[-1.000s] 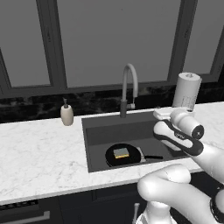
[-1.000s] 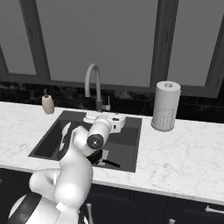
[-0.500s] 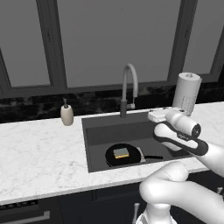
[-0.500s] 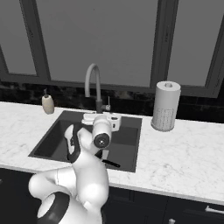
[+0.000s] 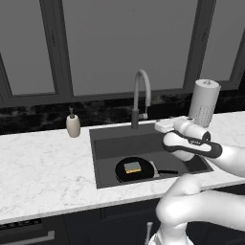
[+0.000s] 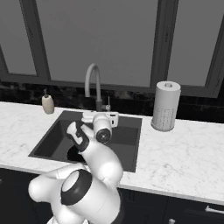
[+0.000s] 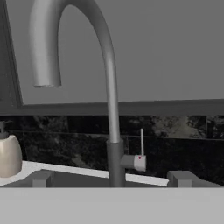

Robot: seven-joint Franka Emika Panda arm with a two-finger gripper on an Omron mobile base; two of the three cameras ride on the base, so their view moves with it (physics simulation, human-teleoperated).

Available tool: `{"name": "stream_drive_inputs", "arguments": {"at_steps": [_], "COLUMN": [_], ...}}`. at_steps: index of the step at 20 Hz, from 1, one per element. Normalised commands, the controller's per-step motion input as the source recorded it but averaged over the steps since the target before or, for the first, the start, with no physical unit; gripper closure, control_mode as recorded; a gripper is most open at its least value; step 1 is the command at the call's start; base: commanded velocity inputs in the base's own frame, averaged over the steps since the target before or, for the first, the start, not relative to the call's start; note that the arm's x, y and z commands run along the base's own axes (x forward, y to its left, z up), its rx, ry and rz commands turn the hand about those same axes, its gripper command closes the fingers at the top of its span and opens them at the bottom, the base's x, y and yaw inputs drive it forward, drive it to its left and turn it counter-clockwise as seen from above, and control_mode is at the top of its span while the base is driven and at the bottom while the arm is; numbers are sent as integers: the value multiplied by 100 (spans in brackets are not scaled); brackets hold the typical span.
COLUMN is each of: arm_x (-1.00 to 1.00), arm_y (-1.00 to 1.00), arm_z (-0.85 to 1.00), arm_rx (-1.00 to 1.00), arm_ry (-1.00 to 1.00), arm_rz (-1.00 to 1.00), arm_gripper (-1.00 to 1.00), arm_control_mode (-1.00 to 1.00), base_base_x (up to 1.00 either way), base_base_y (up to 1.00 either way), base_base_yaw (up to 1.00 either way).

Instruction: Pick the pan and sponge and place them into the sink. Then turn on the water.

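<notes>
Arm is swinging up from basin toward faucet (image 7: pixel 111 87), jaws released wide, grasping nothing. Pan (image 5: pixel 136 170) is sitting in sink (image 5: pixel 105 143) w/ sponge (image 5: pixel 133 167) on it. Placing looks done; lever (image 7: pixel 141 151) is squaring up ahead, water not yet running.

Glossy white rounded arm (image 5: pixel 201 210) segments with black joint bands, a dark round cap, and a white hand block.

Sponge (image 5: pixel 133 166) on pan (image 5: pixel 135 170) in sink (image 5: pixel 103 158)
</notes>
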Motion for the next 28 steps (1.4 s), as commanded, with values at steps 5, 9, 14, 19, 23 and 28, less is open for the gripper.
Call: {"name": "stream_drive_inputs", "arguments": {"at_steps": [5, 9, 14, 19, 23, 28], "arm_x": [46, 55, 52, 38, 35, 31], "arm_y": [1, 0, 0, -4, -10, -26], "arm_z": [-25, -21, -17, -16, -21, -7], "arm_rx": [0, 0, 0, 0, 0, 2], "arm_ry": [-1, -2, -4, -8, -7, -4], "arm_rz": [0, 0, 0, 1, 2, 4], "arm_gripper": [-100, -100, -100, -100, -100, -100], "arm_control_mode": [-100, -100, -100, -100, -100, -100], "base_base_x": [0, 0, 0, 0, 0, 0], "base_base_y": [0, 0, 0, 0, 0, 0], "base_base_yaw": [0, 0, 0, 0, 0, 0]}}
